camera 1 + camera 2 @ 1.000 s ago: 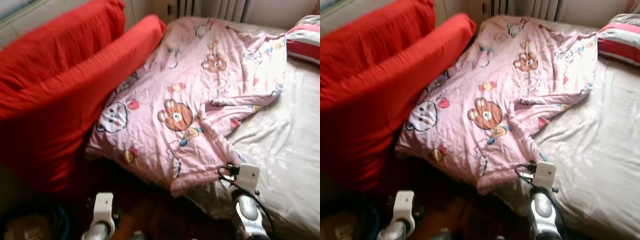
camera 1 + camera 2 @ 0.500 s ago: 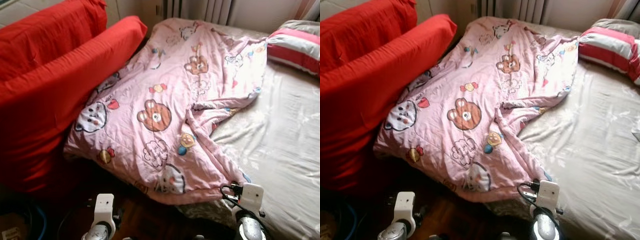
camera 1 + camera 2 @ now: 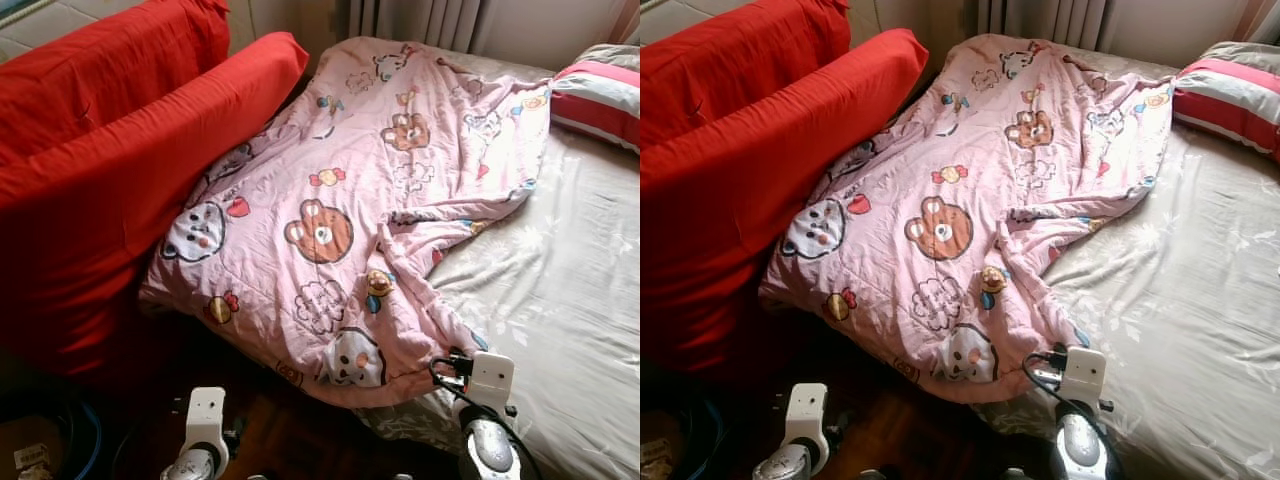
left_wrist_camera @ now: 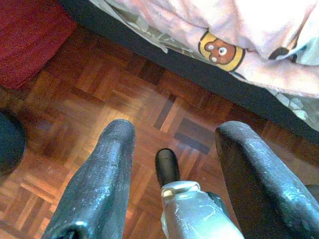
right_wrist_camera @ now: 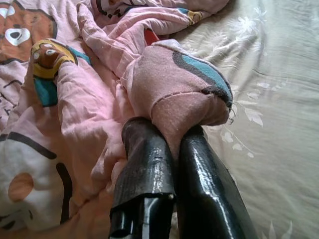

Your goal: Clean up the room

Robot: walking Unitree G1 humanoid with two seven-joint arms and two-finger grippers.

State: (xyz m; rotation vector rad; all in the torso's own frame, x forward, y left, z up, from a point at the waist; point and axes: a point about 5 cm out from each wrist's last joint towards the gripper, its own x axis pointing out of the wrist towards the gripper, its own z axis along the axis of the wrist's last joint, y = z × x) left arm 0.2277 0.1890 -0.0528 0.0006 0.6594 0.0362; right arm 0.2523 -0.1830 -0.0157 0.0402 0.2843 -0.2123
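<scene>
Beige bed sheet (image 3: 570, 290), right pincer (image 5: 174, 137) pinching pink quilt (image 3: 350, 200) corner

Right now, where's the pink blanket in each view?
Left eye: pink blanket runs from the bed's far end to its near edge, beside the red cushion.
Right eye: same.
Left wrist: hem overhangs the bed edge.
Right wrist: corner pinched in right gripper.
Shared landmark: bear print.

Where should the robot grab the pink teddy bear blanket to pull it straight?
Probably the near corner of the pink blanket, from the foot of the bed: there it bunches into a thin fold. The right gripper is shut on it.
</scene>
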